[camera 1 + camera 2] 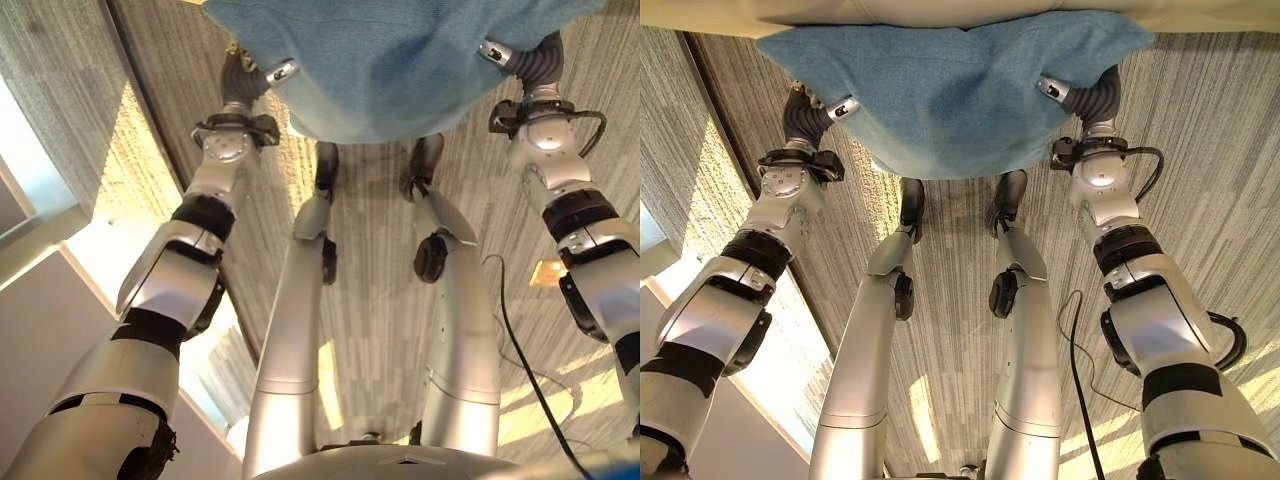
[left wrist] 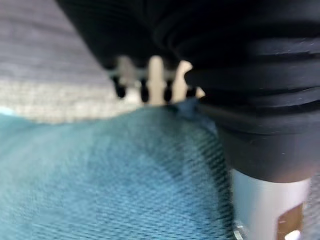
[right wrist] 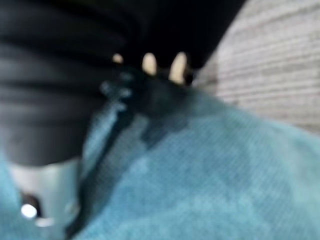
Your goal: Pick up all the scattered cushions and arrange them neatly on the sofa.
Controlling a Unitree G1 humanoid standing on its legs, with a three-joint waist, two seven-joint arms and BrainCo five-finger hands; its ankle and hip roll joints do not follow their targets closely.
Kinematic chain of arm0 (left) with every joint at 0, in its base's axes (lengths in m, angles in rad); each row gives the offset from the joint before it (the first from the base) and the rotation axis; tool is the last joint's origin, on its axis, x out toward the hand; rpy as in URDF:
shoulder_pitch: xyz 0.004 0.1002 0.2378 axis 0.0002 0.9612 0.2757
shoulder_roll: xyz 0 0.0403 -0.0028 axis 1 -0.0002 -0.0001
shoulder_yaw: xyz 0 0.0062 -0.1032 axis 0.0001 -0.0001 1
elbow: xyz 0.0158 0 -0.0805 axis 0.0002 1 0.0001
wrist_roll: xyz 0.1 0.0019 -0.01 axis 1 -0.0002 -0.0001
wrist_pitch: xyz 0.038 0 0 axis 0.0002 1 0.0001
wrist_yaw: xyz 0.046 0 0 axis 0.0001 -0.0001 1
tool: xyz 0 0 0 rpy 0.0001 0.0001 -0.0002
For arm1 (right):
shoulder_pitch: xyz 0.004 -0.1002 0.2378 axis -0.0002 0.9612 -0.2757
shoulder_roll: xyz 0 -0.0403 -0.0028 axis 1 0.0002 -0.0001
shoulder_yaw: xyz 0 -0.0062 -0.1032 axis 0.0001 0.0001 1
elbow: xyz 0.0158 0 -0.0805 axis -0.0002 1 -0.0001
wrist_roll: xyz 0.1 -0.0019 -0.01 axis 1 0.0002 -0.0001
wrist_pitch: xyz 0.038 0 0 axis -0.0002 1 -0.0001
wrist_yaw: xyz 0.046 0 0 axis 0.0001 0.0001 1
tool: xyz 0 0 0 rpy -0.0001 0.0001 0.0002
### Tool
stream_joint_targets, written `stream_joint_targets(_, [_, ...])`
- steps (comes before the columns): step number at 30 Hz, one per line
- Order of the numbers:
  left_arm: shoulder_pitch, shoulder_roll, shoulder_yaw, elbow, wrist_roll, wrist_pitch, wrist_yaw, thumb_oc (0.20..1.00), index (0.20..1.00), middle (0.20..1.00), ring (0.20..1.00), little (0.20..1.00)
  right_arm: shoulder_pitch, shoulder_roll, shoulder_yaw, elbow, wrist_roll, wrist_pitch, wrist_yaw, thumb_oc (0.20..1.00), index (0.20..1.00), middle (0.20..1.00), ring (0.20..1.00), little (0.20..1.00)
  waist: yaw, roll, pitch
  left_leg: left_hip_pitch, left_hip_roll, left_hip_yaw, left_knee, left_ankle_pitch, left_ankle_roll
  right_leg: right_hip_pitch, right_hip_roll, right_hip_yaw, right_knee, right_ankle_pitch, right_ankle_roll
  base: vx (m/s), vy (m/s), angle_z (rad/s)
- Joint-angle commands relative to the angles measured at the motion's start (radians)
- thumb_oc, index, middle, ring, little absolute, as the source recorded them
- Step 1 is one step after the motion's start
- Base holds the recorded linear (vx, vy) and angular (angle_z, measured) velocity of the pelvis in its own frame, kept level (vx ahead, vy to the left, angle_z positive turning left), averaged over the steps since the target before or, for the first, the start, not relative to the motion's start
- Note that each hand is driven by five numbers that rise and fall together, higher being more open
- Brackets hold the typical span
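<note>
The robot has a teal cushion at 12 o'clock between both open hands, above the grey carpet. The left hand and right hand press its sides; wrist views show fingertips past the fabric, grip uncertain. A pale sofa edge borders the top

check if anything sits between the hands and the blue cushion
Nothing visible does. The left hand and right hand are already against the blue cushion, one at each side, with their fingers still open.
</note>
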Motion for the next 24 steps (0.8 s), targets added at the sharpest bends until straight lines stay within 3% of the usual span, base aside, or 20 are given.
stream_joint_targets(1, [-0.021, -0.079, -0.006, 0.007, -0.015, -0.05, 0.009, 1.0, 1.0, 1.0, 1.0, 1.0, -0.05, 0.131, 0.134, 0.015, -0.006, -0.03, 0.019, 1.0, 1.0, 1.0, 1.0, 1.0, 0.0, 0.029, -0.076, -0.005, -0.03, -0.104, 0.008, -0.028, -0.009, 0.064, 0.007, 0.003, -0.023, -0.043, 0.118, 0.0, 0.0, 0.0])
stream_joint_targets(2, [-0.051, -0.095, -0.014, -0.006, -0.022, -0.057, 0.015, 1.0, 1.0, 1.0, 1.0, 1.0, -0.079, 0.173, 0.159, 0.033, -0.01, -0.022, 0.025, 0.78, 0.78, 0.78, 0.78, 0.78, 0.004, 0.03, -0.073, -0.005, -0.033, -0.103, 0.013, -0.028, -0.009, 0.064, 0.009, 0.002, -0.016, -0.045, 0.117, 0.0, 0.0, 0.0])
stream_joint_targets(3, [-0.06, -0.103, -0.017, -0.013, -0.022, -0.059, 0.017, 0.787, 0.787, 0.787, 0.787, 0.787, -0.094, 0.195, 0.175, 0.036, -0.013, -0.019, 0.027, 0.454, 0.454, 0.454, 0.454, 0.454, 0.006, 0.031, -0.074, -0.005, -0.033, -0.104, 0.012, -0.027, -0.009, 0.064, 0.01, 0.002, -0.016, -0.045, 0.116, 0.0, 0.0, 0.0])
stream_joint_targets(4, [-0.072, -0.115, -0.021, -0.011, -0.021, -0.063, 0.019, 0.291, 0.291, 0.291, 0.291, 0.291, -0.105, 0.215, 0.184, 0.045, -0.012, -0.018, 0.029, 0.2, 0.2, 0.2, 0.2, 0.2, 0.007, 0.033, -0.074, -0.005, -0.036, -0.105, 0.016, -0.026, -0.009, 0.064, 0.011, 0.0, -0.015, -0.044, 0.115, 0.0, 0.0, 0.0])
stream_joint_targets(5, [-0.082, -0.134, -0.02, -0.021, -0.03, -0.069, 0.024, 0.2, 0.2, 0.2, 0.2, 0.2, -0.112, 0.253, 0.19, 0.046, -0.004, -0.019, 0.032, 0.2, 0.2, 0.2, 0.2, 0.2, 0.01, 0.033, -0.078, -0.005, -0.037, -0.107, 0.015, -0.025, -0.009, 0.064, 0.012, -0.001, -0.016, -0.044, 0.115, 0.0, 0.0, 0.0])
stream_joint_targets(8, [-0.094, -0.155, -0.007, -0.037, -0.045, -0.087, 0.041, 0.2, 0.2, 0.2, 0.2, 0.2, -0.123, 0.295, 0.187, 0.047, 0.003, -0.027, 0.029, 0.2, 0.2, 0.2, 0.2, 0.2, 0.013, 0.034, -0.087, -0.005, -0.041, -0.112, 0.013, -0.021, -0.008, 0.064, 0.016, -0.002, -0.016, -0.043, 0.113, 0.0, 0.0, 0.0])
stream_joint_targets(13, [-0.077, -0.147, 0.007, -0.106, -0.049, -0.107, 0.051, 0.2, 0.2, 0.2, 0.2, 0.2, -0.137, 0.282, 0.204, 0.03, -0.033, -0.024, 0.027, 0.2, 0.2, 0.2, 0.2, 0.2, 0.021, 0.036, -0.103, -0.004, -0.044, -0.115, -0.001, -0.016, -0.008, 0.064, 0.019, -0.003, -0.02, -0.042, 0.114, 0.0, 0.0, 0.0])
stream_joint_targets(17, [0.001, -0.164, 0.039, -0.2, -0.036, -0.122, 0.057, 0.2, 0.2, 0.2, 0.2, 0.2, -0.091, 0.255, 0.156, -0.037, -0.052, -0.034, 0.018, 0.2, 0.2, 0.2, 0.2, 0.2, 0.018, 0.028, -0.153, 0.028, -0.045, -0.103, -0.048, -0.007, -0.007, 0.065, 0.023, 0.01, -0.022, -0.037, 0.112, -0.01, -0.002, 0.01])
stream_joint_targets(21, [0.131, -0.243, 0.072, -0.327, -0.008, -0.143, 0.058, 0.2, 0.2, 0.2, 0.2, 0.2, 0.029, 0.257, 0.062, -0.167, -0.081, -0.061, 0.007, 0.2, 0.2, 0.2, 0.2, 0.2, 0.011, 0.028, -0.161, 0.147, -0.038, -0.099, -0.11, -0.006, -0.01, 0.178, 0.026, 0.002, -0.066, -0.037, 0.114, -0.06, -0.006, 0.04])
stream_joint_targets(24, [0.234, -0.294, 0.077, -0.406, 0.018, -0.149, 0.04, 0.2, 0.2, 0.2, 0.2, 0.2, 0.148, 0.262, -0.001, -0.284, -0.129, -0.076, 0.01, 0.2, 0.2, 0.2, 0.2, 0.2, 0.005, 0.024, -0.147, 0.31, -0.029, -0.105, -0.201, -0.002, -0.018, 0.34, 0.017, -0.008, -0.144, -0.029, 0.118, -0.05, -0.044, 0.04])
